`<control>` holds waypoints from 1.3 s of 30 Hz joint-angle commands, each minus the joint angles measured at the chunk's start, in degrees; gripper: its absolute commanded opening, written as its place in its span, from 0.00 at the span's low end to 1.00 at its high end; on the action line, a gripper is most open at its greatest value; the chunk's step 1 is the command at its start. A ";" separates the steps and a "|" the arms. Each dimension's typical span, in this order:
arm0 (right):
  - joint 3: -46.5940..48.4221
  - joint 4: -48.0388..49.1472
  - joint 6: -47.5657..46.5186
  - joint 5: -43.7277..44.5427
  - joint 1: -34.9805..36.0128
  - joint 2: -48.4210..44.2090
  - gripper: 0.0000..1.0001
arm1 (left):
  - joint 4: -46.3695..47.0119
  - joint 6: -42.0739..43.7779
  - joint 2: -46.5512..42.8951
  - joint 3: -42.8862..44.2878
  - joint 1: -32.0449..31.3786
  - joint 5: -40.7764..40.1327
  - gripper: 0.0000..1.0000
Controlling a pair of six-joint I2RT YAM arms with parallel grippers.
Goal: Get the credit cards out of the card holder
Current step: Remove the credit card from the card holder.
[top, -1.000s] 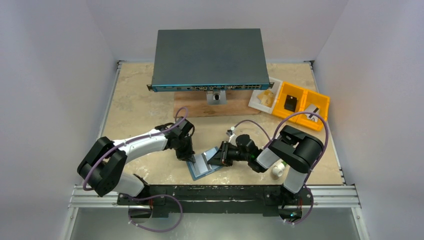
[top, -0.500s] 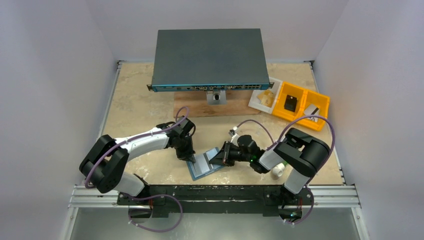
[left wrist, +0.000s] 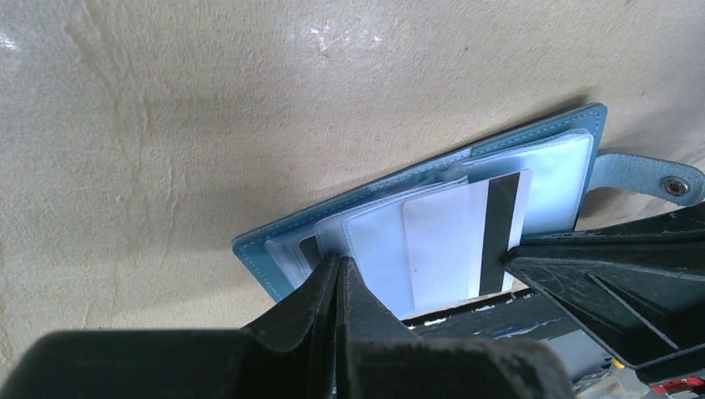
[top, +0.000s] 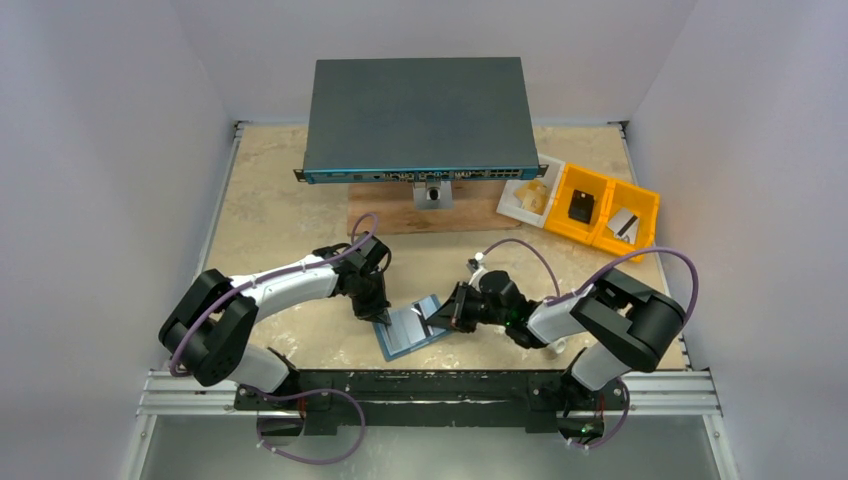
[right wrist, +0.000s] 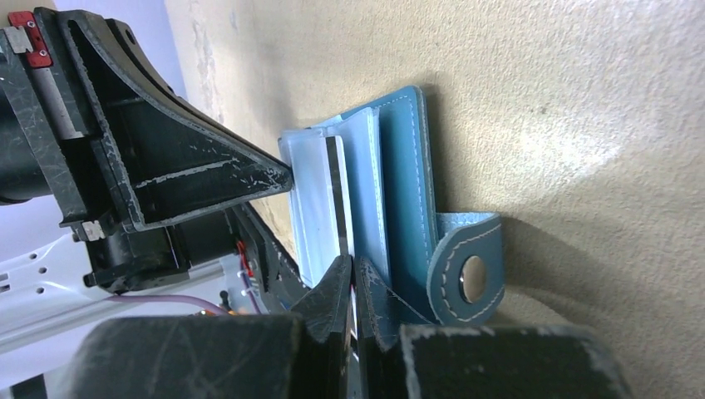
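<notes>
Card holder (top: pixel 405 336) lying open, left pincer (top: pixel 385 320) closed at its edge, right pincer (top: pixel 430 320) clamped on credit card (left wrist: pixel 449 241)

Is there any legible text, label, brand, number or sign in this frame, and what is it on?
Nothing here can be read.
dark grey box: marks along its blue front strip, too small to read.
credit card: pale face with a black stripe, no print visible.
card holder: plain blue leather with stitching and a snap tab, no lettering visible.
</notes>
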 commanded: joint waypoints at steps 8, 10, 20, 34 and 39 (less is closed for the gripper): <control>3.07 2.62 -4.83 -4.34 -0.35 4.11 0.34 | -3.92 2.27 2.23 -1.97 0.52 -7.39 0.00; 3.60 3.28 -4.90 -5.24 -0.35 5.51 0.34 | -3.82 2.24 2.07 -1.94 0.58 -7.27 0.00; 4.70 3.91 -4.95 -7.49 -0.47 8.31 0.07 | -4.64 2.92 2.15 -0.93 0.58 -7.77 0.00; 3.74 -14.11 -10.70 3.06 -2.10 -7.60 0.00 | -5.89 2.94 1.30 -1.63 0.55 -9.46 0.00; 4.46 -20.77 -11.70 5.78 -2.22 -14.48 0.00 | -5.04 3.39 0.51 -1.39 0.53 -8.88 0.00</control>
